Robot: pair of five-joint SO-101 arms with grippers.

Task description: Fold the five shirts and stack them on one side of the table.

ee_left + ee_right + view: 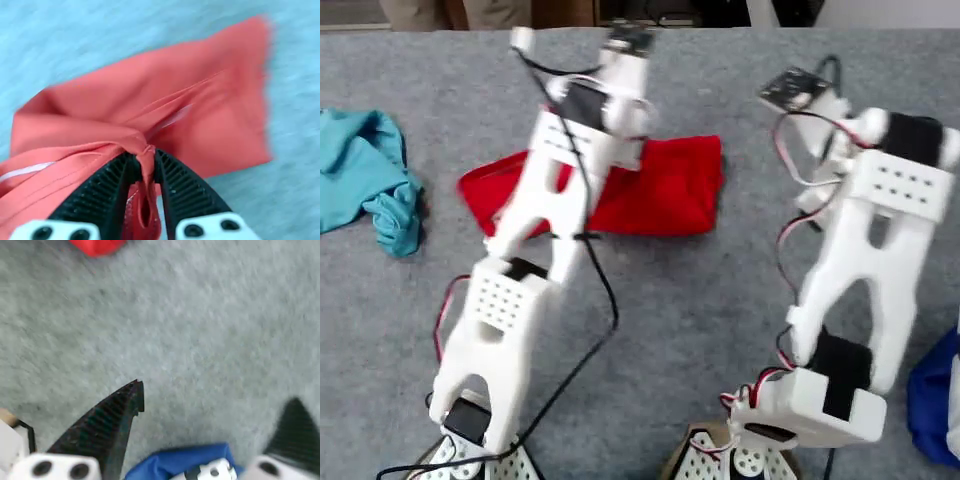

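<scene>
The red shirt (665,190) lies at the middle of the table (720,300), a fold pinched between the left gripper's (145,159) nearly closed fingers; the right gripper (215,400) gapes wide, holding nothing. The cloth looks light and limp, likely best held by a hem or corner.

No text, number, brand or sign can be read anywhere. A pale strip (176,115) on the red shirt (225,125) is too blurred to tell.
</scene>
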